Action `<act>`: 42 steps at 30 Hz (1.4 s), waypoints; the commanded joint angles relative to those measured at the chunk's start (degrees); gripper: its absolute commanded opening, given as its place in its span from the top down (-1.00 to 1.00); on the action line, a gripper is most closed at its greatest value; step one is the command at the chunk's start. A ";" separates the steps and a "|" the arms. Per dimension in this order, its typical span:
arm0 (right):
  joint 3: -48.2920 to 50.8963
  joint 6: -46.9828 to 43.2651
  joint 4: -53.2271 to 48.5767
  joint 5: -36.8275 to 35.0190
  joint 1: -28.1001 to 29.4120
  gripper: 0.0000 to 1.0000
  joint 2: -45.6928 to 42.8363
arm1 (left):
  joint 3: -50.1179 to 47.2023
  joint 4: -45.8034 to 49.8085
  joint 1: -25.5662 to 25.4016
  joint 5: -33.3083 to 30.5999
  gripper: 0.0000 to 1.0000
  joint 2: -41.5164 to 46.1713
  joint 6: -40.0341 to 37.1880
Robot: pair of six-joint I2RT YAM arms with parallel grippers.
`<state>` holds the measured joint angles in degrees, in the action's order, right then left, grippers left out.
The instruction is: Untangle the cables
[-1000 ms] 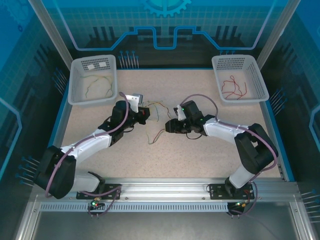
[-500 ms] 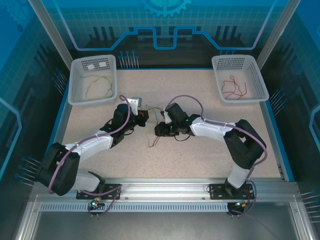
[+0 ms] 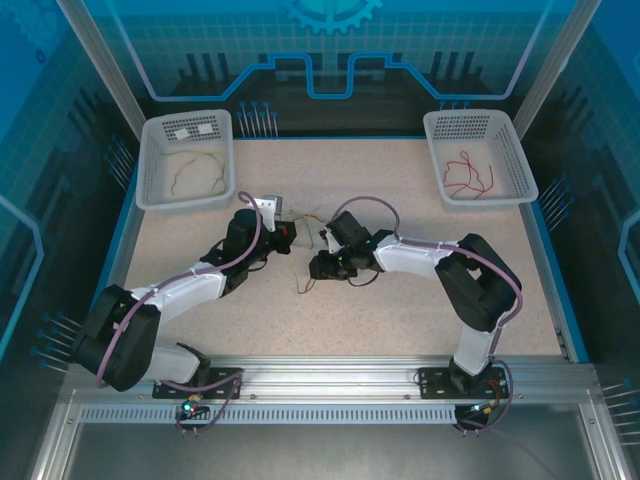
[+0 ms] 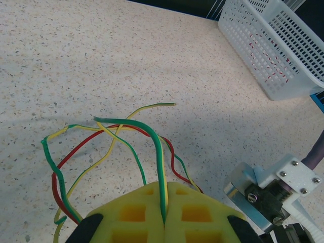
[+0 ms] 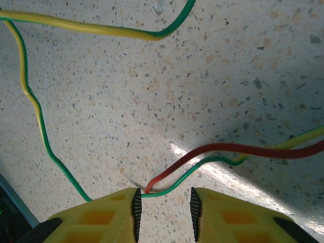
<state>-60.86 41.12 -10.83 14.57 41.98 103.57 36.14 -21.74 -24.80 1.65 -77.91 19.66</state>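
Left wrist view: the left gripper clamps a yellow-green cable between closed yellow pads, with a red cable looping at lower left. The right gripper stands parted (wire ends lie in the gap, seemingly unclamped). From above, the tangle of cables sits mid-frame.

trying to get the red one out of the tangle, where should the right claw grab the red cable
Probably near the red cable's loose end, lying on the table between the right claw's open fingers. Come straight down from above. A green wire runs close beside it, so pinch where they part.
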 commanded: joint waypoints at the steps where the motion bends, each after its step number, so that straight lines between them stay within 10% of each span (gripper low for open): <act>1: -1.62 -0.34 1.40 0.99 0.75 0.33 1.48 | -0.73 -2.27 0.19 -0.90 1.00 0.17 0.82; 21: -4.91 0.56 1.63 -0.99 -0.10 0.35 8.27 | -0.12 -1.94 0.24 -0.81 1.00 -0.74 1.25; 42: -4.78 -1.93 0.39 -2.51 -0.52 1.00 4.38 | -2.15 -0.96 0.25 -7.93 1.00 1.18 2.33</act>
<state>-67.09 41.12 -9.87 12.56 41.85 111.44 35.18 -22.31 -24.80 -1.61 -78.37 20.93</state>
